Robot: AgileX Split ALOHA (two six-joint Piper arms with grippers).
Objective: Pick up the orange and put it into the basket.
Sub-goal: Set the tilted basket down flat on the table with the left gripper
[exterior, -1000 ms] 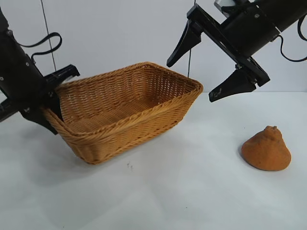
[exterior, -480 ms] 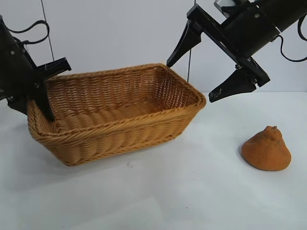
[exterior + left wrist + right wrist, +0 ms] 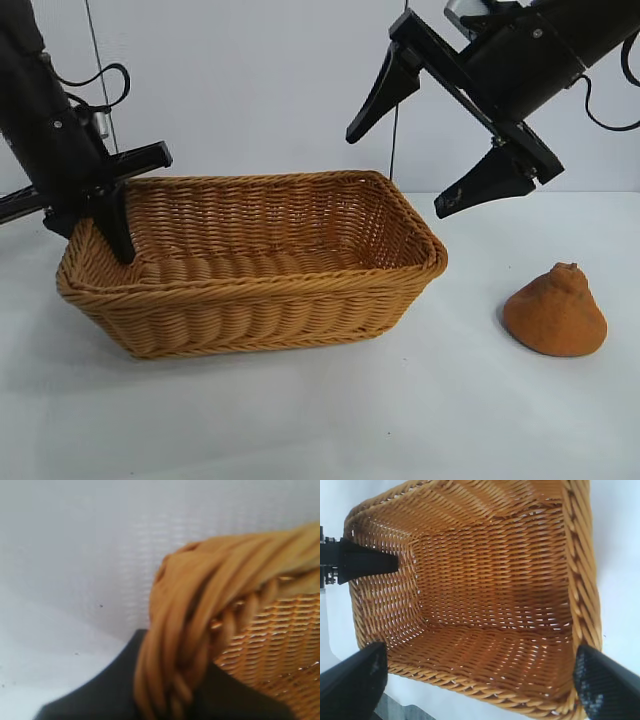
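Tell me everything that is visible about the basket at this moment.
The basket is a large rectangular one of tan-brown woven wicker, with sloped sides and a thick braided rim. It is empty inside. It is being lowered upright onto the white table, its long side facing the exterior camera. The left pincer is shut on the rim at its left end, one finger inside and one outside. The right pincer hangs open above its right end, not touching it. The orange lies apart, to its right.

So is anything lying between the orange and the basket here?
Nothing visible. The orange sits on bare table beside the basket, which is empty inside. The open right end effector hangs above; the left end effector grips the far rim.
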